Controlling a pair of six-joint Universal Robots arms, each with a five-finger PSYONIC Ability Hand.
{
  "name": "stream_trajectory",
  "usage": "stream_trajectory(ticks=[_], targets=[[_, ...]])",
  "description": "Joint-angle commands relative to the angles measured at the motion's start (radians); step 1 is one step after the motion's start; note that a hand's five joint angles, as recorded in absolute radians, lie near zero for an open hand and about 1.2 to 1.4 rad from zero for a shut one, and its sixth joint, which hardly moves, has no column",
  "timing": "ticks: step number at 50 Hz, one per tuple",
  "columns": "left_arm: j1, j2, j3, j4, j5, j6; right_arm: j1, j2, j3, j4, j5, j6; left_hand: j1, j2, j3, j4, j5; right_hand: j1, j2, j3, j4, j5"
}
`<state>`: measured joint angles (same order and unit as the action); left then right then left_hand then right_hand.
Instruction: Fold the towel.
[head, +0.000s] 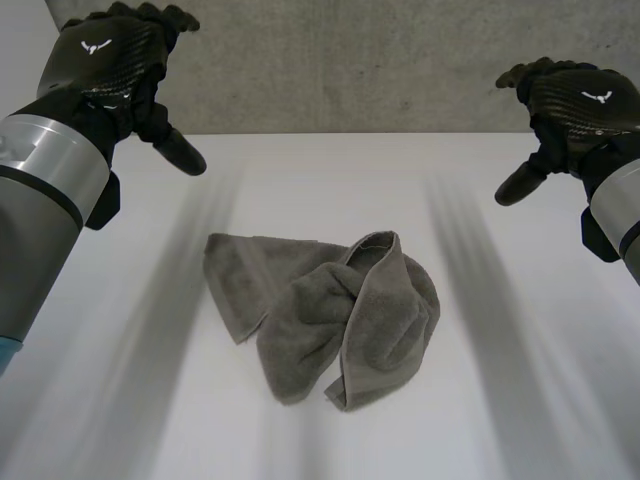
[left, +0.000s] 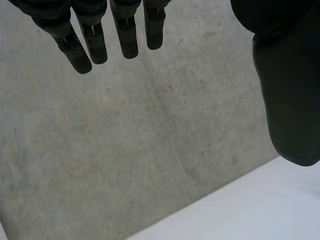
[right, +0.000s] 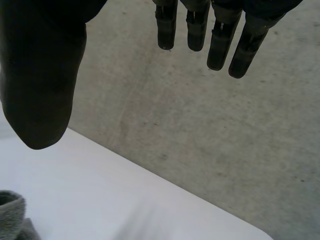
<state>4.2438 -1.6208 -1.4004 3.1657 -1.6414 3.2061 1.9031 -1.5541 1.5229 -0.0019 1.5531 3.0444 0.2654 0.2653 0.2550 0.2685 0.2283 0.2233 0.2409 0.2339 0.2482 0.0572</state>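
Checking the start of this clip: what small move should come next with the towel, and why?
Probably lower both hands to the towel's outer edges so it can be pulled flat. It lies crumpled in a heap in the middle of the table. The left robot hand and right robot hand hover open, high and far from it.

The towel (head: 330, 315) is grey terry cloth, matt and nubbly, with a soft pile and a thicker hemmed edge (the hem shows best along the raised fold at its far right). The worktop (head: 520, 400) is white, smooth and faintly satiny. The left robot hand (head: 115, 60) and the right robot hand (head: 570, 100) have black backs with a woven, carbon-fibre look and a slight sheen; their thumbs look smooth and matt. The left arm (head: 45, 190) has a band of brushed silvery metal. The floor beyond the table is bare grey concrete, rough and mottled.
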Motion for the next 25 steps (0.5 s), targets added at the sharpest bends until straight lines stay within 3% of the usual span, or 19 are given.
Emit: stream_trajectory(ticks=[1, 17, 22, 25], targets=[[0.008, -0.022, 0.046, -0.099, -0.005, -0.055, 0.001, 0.002, -0.006, 0.0, 0.064, -0.007, -0.055, -0.055, -0.044, -0.058, -0.192, -0.049, -0.066, -0.059, -0.074, -0.057], [0.025, -0.047, 0.055, -0.135, 0.0, -0.057, 0.001, 0.003, -0.004, 0.0, 0.061, -0.015, -0.058, -0.058, -0.047, -0.061, -0.195, -0.049, -0.066, -0.059, -0.074, -0.057], [0.024, -0.048, 0.028, -0.133, 0.011, -0.045, 0.013, 0.003, -0.018, 0.016, 0.021, -0.041, -0.061, -0.061, -0.05, -0.064, -0.198, -0.049, -0.066, -0.059, -0.074, -0.057], [0.024, -0.059, -0.026, -0.13, 0.014, -0.017, 0.016, 0.011, -0.007, 0.073, -0.05, -0.124, -0.064, -0.064, -0.053, -0.067, -0.201, -0.049, -0.066, -0.059, -0.074, -0.057]])
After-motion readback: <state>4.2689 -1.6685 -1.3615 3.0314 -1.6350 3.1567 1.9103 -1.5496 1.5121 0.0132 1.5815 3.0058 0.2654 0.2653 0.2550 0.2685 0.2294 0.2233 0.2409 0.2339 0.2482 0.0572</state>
